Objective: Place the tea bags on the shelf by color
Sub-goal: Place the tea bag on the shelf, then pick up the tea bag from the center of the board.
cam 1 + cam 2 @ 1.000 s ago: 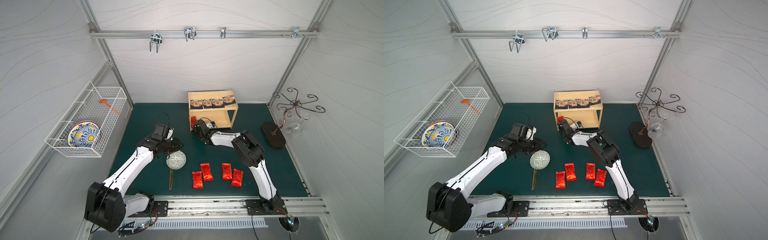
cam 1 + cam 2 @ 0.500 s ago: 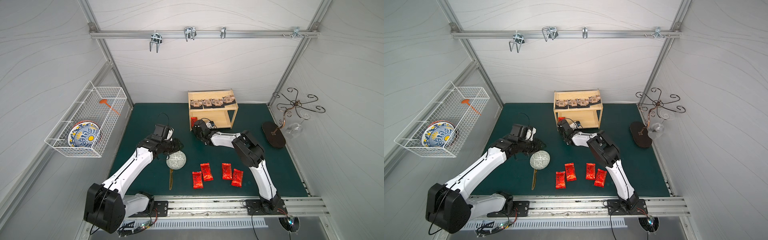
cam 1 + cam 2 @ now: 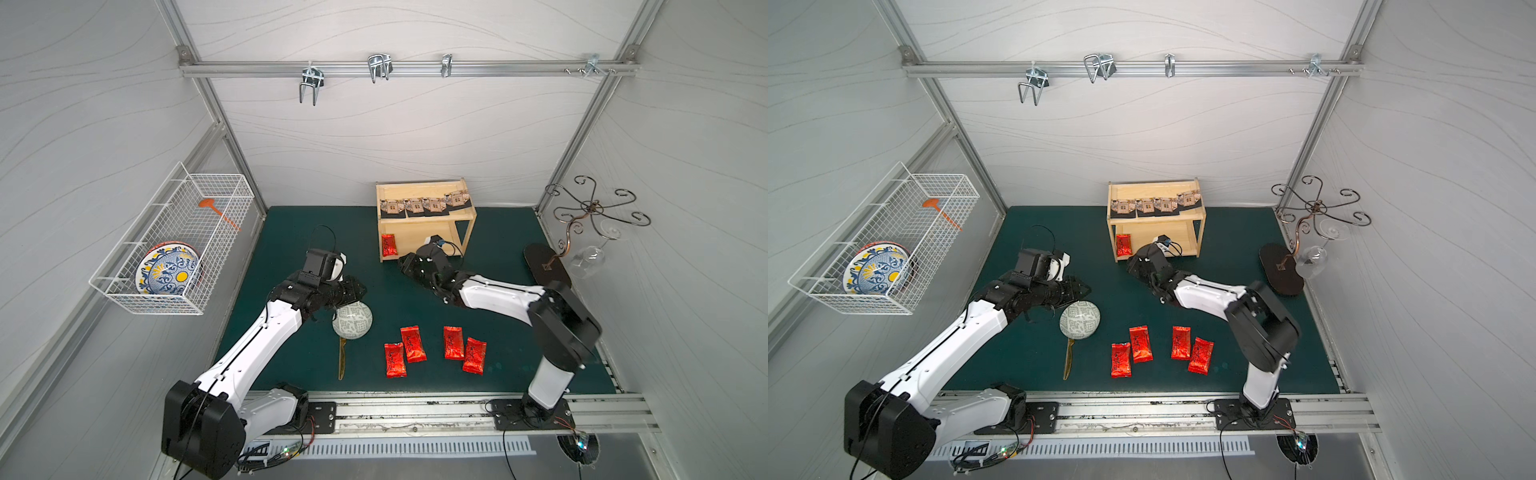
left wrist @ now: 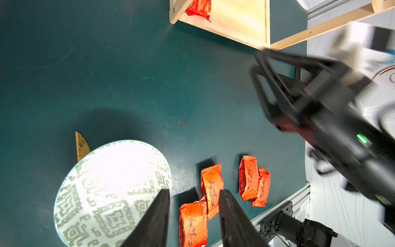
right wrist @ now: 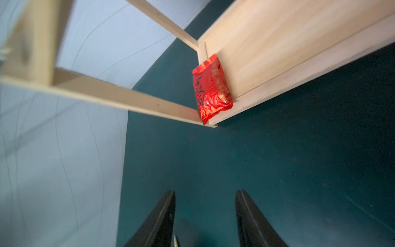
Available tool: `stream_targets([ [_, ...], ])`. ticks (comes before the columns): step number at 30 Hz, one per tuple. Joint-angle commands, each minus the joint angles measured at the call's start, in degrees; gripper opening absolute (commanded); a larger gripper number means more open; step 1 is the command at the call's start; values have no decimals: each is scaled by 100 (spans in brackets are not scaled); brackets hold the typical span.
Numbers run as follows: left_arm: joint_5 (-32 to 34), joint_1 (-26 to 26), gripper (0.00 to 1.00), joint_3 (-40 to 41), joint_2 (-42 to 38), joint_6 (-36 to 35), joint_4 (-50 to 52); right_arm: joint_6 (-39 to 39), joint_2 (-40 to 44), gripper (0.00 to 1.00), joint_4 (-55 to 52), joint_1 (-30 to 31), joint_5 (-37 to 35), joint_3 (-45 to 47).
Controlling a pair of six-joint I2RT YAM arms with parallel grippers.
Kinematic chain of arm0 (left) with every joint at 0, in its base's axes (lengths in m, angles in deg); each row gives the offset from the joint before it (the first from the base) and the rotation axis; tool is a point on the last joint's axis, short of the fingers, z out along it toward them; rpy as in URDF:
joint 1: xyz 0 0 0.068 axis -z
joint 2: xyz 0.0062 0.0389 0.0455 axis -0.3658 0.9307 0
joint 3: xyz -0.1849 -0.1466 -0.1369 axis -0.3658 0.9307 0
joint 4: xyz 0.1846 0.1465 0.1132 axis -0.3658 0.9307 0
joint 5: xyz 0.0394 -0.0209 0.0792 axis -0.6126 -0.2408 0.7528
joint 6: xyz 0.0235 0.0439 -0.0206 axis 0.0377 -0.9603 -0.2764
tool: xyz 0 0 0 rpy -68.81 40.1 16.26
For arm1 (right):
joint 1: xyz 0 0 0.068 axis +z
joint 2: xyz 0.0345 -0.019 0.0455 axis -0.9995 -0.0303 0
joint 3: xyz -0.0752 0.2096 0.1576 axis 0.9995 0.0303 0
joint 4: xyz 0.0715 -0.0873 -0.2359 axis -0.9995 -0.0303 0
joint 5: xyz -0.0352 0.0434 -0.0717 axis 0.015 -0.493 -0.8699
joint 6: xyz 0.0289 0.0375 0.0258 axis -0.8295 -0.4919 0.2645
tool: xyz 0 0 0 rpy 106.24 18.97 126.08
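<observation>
Dark print on the red sachets is too small to read. My right jaws stand half parted and empty just before the shelf, nearly shut a second ago; one red sachet lies in its lower tier's corner. My left jaws, half parted, hold nothing, well apart from the shelf
</observation>
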Motion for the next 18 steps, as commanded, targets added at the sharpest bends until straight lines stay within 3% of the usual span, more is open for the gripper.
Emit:
stream_targets([
  [1,7,256,44,-67,197,-24,-191,1407,770,49,-1154,322,79,748],
  [5,-151,578,50,-176,587,-23,-186,2099,1556,56,-1988,873,-171,1357],
  [10,-380,762,57,-265,927,-66,-205,2795,2335,59,-1835,2001,-509,2272],
  [15,-551,808,63,-301,1184,-148,-263,3151,2247,59,-1609,2736,-844,2645],
  [18,-622,823,63,-327,1344,-108,-340,3206,2046,59,-1440,2816,-949,2714],
])
